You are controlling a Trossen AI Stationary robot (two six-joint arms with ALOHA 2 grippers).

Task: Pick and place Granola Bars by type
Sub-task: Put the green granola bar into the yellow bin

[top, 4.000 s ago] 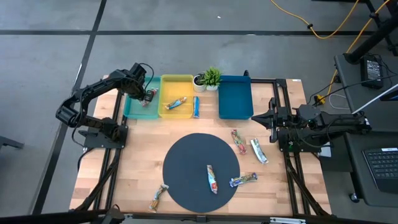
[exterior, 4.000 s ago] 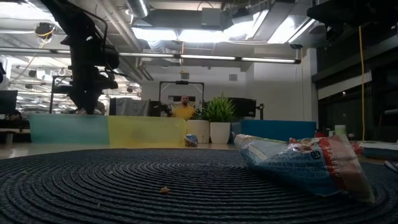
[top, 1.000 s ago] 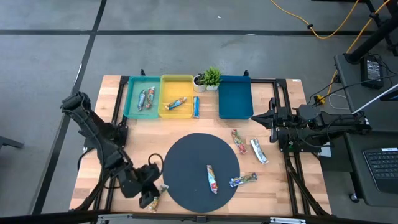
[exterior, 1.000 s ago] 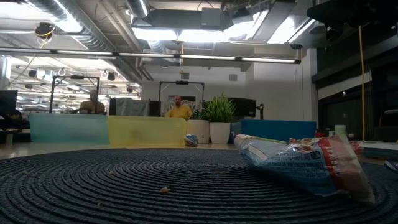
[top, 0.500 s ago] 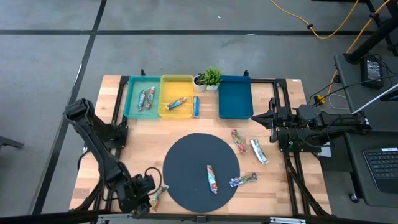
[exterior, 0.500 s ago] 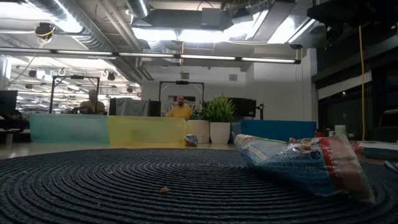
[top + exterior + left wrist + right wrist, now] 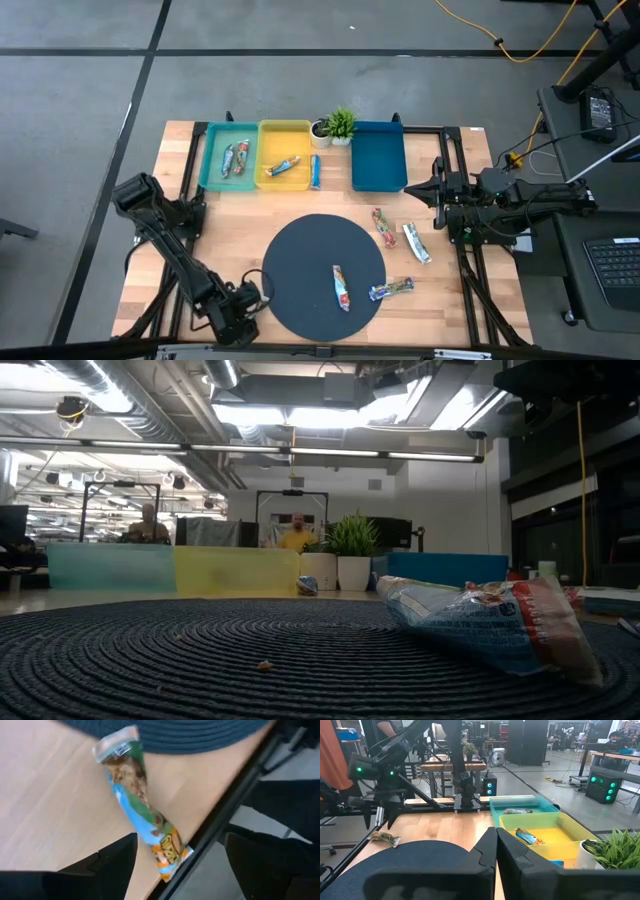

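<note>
While the left arm reaches down to the near-left corner of the table (image 7: 200,250), its left gripper (image 7: 243,318) hovers low over a granola bar (image 7: 142,817) that lies on the bare wood just beside the round dark mat (image 7: 325,275), close to the table's near edge. Its jaws stand wide apart on either side of the bar, not touching it. A second ago they were nearly closed, and the arm has slid nearer since then. Folded at the table's right side, the right gripper (image 7: 418,190) has its fingers pressed shut on nothing. Other bars lie in the teal tray (image 7: 212,180) and yellow tray (image 7: 270,128).
</note>
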